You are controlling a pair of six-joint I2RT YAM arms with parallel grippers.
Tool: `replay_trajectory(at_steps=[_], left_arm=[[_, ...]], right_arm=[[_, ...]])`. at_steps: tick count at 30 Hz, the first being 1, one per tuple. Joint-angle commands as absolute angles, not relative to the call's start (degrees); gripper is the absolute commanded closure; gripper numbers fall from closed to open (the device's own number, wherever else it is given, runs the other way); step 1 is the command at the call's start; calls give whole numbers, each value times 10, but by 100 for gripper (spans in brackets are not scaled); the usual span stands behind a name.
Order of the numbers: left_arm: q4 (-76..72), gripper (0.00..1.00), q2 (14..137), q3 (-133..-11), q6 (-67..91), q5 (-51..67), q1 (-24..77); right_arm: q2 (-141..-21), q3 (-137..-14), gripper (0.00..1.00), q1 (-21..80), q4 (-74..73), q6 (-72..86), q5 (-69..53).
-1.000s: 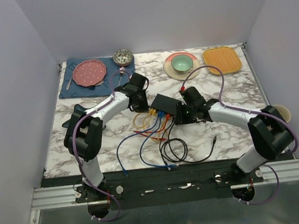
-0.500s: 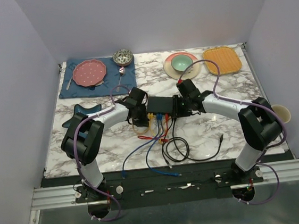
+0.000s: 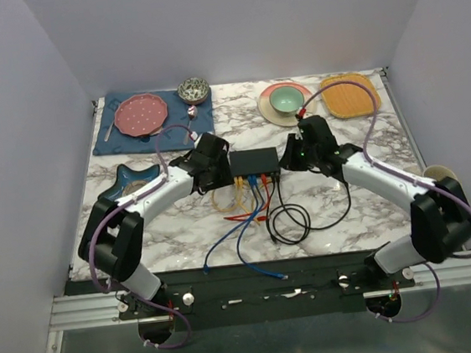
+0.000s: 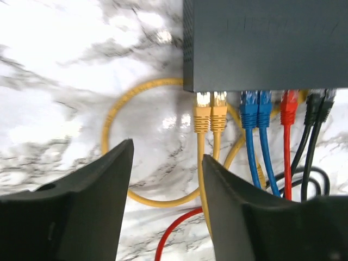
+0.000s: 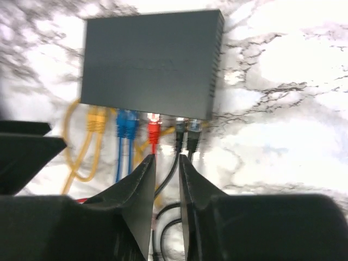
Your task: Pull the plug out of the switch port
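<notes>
Moved since a second ago: switch (image 3: 253, 161), shifted toward the back of the table (image 3: 334, 233) and squared to its near edge; both arms, re-posed with elbows swung outward.

Switch: laid flat at mid-table, between the two grippers, sockets faced toward the arm bases. All plugs are seen seated: two yellow plugs (image 4: 211, 111) at the left end, then two blue plugs (image 4: 255, 107), one red plug (image 4: 288, 106) and two black plugs (image 4: 318, 106) at the right end. Cables are trailed from them over the marble toward the near edge.

Left gripper (image 4: 166, 152): fingers spread wide, nothing held. It is placed just beside the switch's left end. In the wrist view the switch is found above and right of the fingertips, the yellow plugs nearest. A yellow cable (image 4: 117, 125) loop is seen through the gap.

Right gripper (image 5: 166, 159): fingers drawn nearly together, a narrow gap left. It is placed just beside the switch's right end. In the wrist view the tips are set below the red and black plugs, apart from the switch body. A black cable (image 5: 169, 176) is seen in the gap; whether it is pinched cannot be told.

Star dish (image 3: 131, 180): left of the left arm, well apart from the switch.
</notes>
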State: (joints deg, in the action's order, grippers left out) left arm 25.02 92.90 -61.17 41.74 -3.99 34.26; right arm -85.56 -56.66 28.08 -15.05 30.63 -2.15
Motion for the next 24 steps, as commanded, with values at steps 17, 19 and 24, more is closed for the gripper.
replay_trajectory(at_steps=[17, 19, 24], left_arm=[[138, 44, 736, -462, 486, -81, 315], [141, 44, 727, -454, 488, -79, 316], [140, 44, 706, -427, 499, -85, 315]], right_arm=[[-949, -516, 99, 376, 211, 374, -585], [-993, -542, 99, 388, 93, 326, -578], [-1043, -525, 99, 394, 9, 292, -554]])
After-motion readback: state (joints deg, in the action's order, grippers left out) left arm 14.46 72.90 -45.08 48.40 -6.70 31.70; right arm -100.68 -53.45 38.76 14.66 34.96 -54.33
